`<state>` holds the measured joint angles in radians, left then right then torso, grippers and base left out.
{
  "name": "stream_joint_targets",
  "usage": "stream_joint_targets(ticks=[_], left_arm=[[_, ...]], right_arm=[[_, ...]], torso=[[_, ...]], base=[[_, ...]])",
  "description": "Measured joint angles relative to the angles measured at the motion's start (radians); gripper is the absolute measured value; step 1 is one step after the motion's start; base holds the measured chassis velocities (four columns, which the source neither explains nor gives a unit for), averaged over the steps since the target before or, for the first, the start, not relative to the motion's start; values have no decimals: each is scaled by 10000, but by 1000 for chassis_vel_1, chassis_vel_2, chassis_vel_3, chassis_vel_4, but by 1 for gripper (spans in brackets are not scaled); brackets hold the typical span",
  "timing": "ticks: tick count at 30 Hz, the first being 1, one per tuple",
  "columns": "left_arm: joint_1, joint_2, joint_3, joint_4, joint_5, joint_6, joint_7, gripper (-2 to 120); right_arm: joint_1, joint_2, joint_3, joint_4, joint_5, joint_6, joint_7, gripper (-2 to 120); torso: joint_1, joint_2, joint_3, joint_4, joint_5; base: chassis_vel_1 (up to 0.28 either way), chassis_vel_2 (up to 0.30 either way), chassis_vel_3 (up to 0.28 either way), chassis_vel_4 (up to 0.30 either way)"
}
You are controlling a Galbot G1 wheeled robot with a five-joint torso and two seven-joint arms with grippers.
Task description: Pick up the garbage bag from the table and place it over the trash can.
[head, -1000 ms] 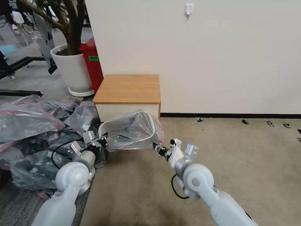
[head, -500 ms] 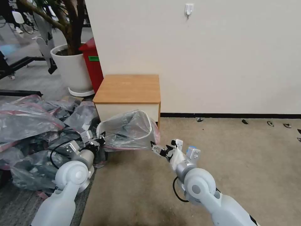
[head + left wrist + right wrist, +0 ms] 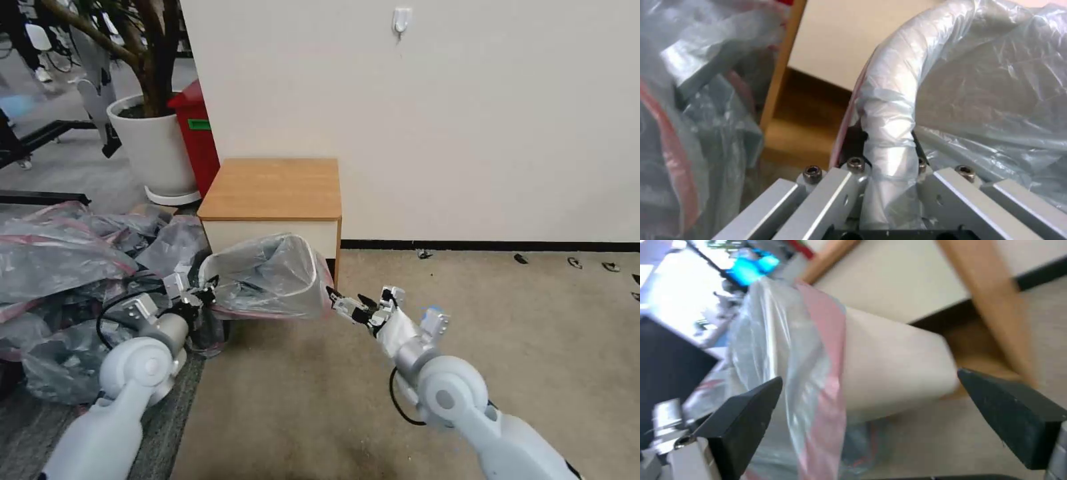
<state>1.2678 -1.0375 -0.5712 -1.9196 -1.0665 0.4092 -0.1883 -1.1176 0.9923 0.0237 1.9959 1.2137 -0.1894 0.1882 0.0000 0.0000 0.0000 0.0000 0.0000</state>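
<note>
The grey translucent garbage bag [image 3: 267, 277] with its pink band [image 3: 829, 336] is stretched over the cream trash can [image 3: 898, 370], which is held up off the floor in front of the table [image 3: 270, 187]. My left gripper [image 3: 203, 291] is at the can's left side, shut on the bag-wrapped rolled rim [image 3: 887, 110]. My right gripper [image 3: 350, 307] is just off the can's right side, open and holding nothing. In the right wrist view its dark fingertips [image 3: 751, 413] stand wide on either side of the can's bare wall.
A big heap of similar grey-pink bags [image 3: 60, 267] lies on the floor to the left. Behind it are a white plant pot [image 3: 150, 150] and a tall red bin [image 3: 197, 137]. The wall runs close behind the table, and open carpet [image 3: 500, 320] lies to the right.
My right gripper has come off the bag's right edge and moved up, now open. The left arm and the bagged can have shifted slightly left.
</note>
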Motion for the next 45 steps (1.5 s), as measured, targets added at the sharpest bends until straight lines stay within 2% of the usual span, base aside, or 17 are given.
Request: stream_joint_targets(ticks=[1, 2, 3, 4, 12, 25, 27, 36, 38, 39, 42, 45], left_arm=[[73, 154, -94, 23, -11, -5, 317, 3], [73, 154, -94, 23, -11, -5, 317, 3], [163, 316, -213, 59, -16, -14, 720, 3], [192, 361, -247, 70, -17, -20, 820, 3], [383, 542, -354, -38, -16, -134, 1051, 3], [478, 515, -288, -316, 11, -200, 983, 3], [488, 508, -265, -345, 16, -206, 975, 3], [464, 520, -115, -359, 70, -222, 919, 3], [482, 504, -101, -428, 82, -228, 901, 3], [482, 504, -101, -428, 82, -228, 901, 3], [561, 492, -81, -561, 93, -234, 891, 3], [596, 488, -49, -641, 94, -234, 888, 3]], right_arm=[[82, -131, 47, -204, 125, 35, -621, 100], [82, -131, 47, -204, 125, 35, -621, 100], [207, -269, 68, -404, 357, 32, -1187, 100], [249, -308, 75, -454, 456, -14, -1330, 100], [558, -412, 33, -857, 804, -781, -2446, 96], [925, -295, -137, -1322, 744, -955, -2402, 76], [934, -302, -137, -1326, 740, -953, -2411, 67], [1091, -326, -343, -1332, 632, -911, -2630, 58], [1138, -323, -421, -1382, 444, -891, -2733, 47], [1138, -323, -421, -1382, 444, -891, -2733, 47], [1195, -259, -505, -1418, 112, -884, -2779, 30], [1229, -239, -555, -1436, -117, -867, -2779, 24]], torso=[[0, 0, 1, 1, 0], [0, 0, 1, 1, 0], [0, 0, 1, 0, 1], [0, -1, 0, 1, 0], [0, 0, 0, 0, 1], [-1, 0, 1, 0, 0], [-1, 0, 0, 0, 0], [0, -1, 0, 1, 0], [0, 0, 0, 0, 0], [0, 0, 0, 0, 0], [0, 0, 0, 0, 0], [-1, 0, 0, 0, 0]], base=[[0, 0, 0, 0], [0, 0, 0, 0], [0, 0, 0, 0], [0, 0, 0, 0], [0, 0, 0, 0], [0, 0, 0, 0], [0, 0, 0, 0], [0, 0, 0, 0], [0, 0, 0, 0], [0, 0, 0, 0], [0, 0, 0, 0], [0, 0, 0, 0]])
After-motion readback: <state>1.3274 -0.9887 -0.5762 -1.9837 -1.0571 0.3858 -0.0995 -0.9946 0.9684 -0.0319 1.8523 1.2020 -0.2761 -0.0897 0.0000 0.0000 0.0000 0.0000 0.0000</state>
